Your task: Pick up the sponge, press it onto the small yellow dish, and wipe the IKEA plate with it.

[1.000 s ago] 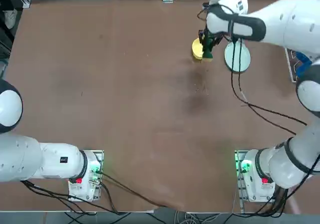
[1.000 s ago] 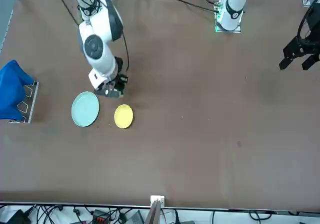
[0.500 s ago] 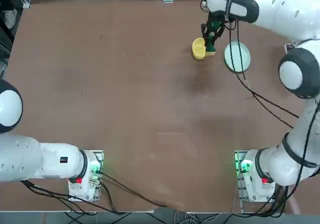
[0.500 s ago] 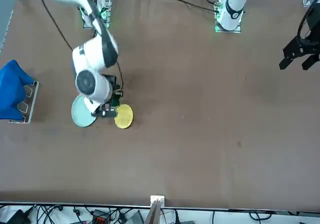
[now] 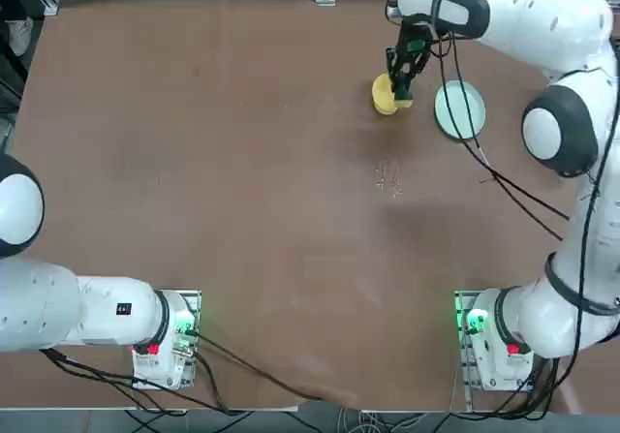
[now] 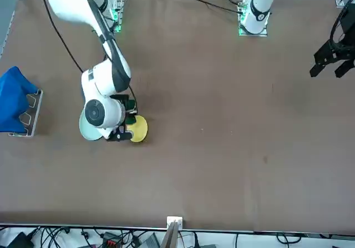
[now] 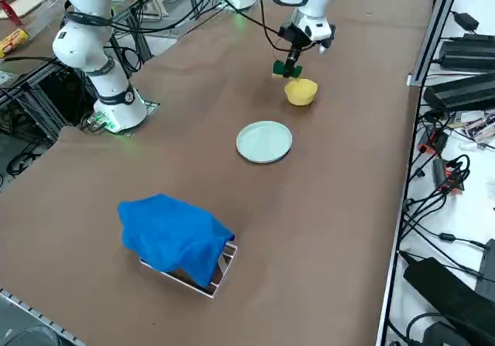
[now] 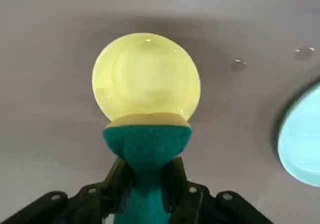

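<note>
Right gripper (image 8: 153, 181), fingers pinched on the sponge (image 8: 147, 146), yellow dish (image 8: 145, 76) beyond the fingertips; towel-draped rack (image 7: 223, 272), side view, absent overhead.

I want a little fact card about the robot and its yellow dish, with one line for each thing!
robot part working: right gripper
holding: sponge, pinched between the fingers
sponge colors: green and yellow
sponge place: at the edge of the small yellow dish
other dish: IKEA plate, pale blue-green, beside the yellow dish, not touching it
also on the table: blue cloth over a wire rack; drops of liquid
</note>
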`<state>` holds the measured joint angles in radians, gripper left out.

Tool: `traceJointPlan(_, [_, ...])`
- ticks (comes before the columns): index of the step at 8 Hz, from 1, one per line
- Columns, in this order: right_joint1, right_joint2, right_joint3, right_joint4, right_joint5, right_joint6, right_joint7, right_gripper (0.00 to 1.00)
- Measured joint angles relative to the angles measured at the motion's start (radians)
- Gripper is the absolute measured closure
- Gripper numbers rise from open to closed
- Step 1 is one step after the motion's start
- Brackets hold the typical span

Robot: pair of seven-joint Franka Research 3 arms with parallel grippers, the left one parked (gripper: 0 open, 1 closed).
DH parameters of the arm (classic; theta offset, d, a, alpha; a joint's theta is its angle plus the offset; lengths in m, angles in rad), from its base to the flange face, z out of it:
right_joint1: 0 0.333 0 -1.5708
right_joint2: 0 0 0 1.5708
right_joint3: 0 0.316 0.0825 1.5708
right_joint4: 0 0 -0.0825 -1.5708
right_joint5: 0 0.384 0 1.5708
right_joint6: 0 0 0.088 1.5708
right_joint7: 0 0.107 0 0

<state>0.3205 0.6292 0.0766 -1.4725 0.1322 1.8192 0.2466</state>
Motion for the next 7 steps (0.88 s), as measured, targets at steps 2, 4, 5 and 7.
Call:
traceJointPlan(2, [-0.004,0.045,0.0,0.018,0.014,-0.002,-0.048,0.66])
traceJointPlan(4, [-0.007,0.073,0.0,0.035,0.014,-0.002,-0.075,0.66])
traceJointPlan(5, [-0.011,0.085,0.0,0.051,0.014,-0.002,-0.082,0.66])
traceJointPlan(7, [-0.016,0.117,0.0,0.099,0.014,-0.002,-0.094,0.66])
